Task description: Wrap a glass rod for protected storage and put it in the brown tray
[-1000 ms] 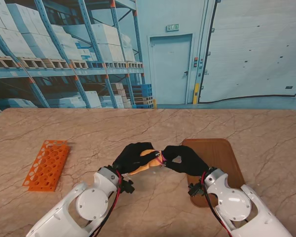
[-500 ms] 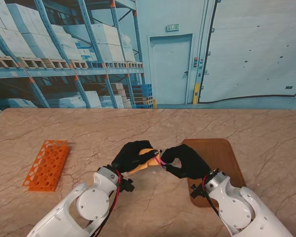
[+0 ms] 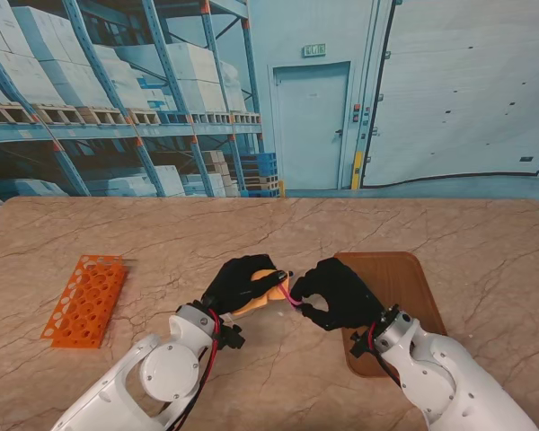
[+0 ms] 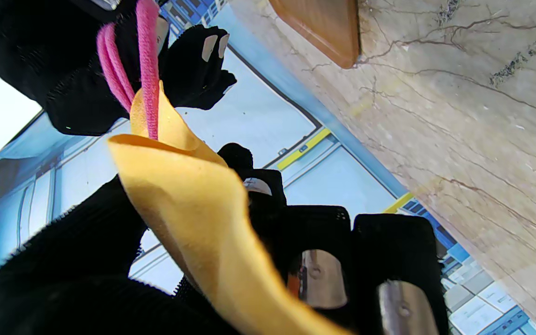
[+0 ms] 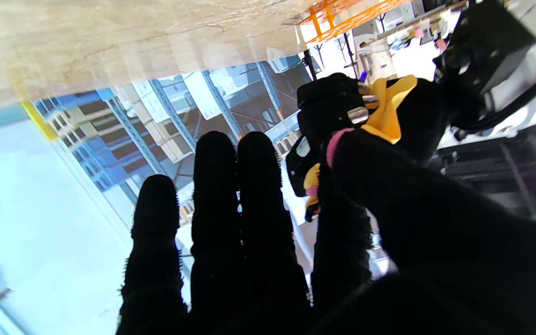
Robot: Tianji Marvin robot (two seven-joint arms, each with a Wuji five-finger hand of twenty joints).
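My left hand point(image 3: 242, 283), in a black glove, is shut on a rolled yellow cloth point(image 3: 262, 302) held above the table; no glass rod shows, so whatever is inside the roll is hidden. A pink elastic band point(image 3: 291, 295) runs from the cloth's end to my right hand point(image 3: 340, 293), whose thumb and forefinger pinch it. In the left wrist view the pink band point(image 4: 148, 70) sits over the tip of the yellow cloth point(image 4: 193, 204). The brown tray point(image 3: 404, 287) lies flat just right of my right hand, partly under it.
An orange tube rack point(image 3: 85, 301) lies on the marble table at the left, well away from both hands. The tray's corner point(image 4: 324, 28) shows in the left wrist view. A warehouse backdrop stands beyond the table's far edge.
My right hand has drawn slightly right and nearer to me, widening the gap between the hands and stretching the pink band. The left hand has barely moved.
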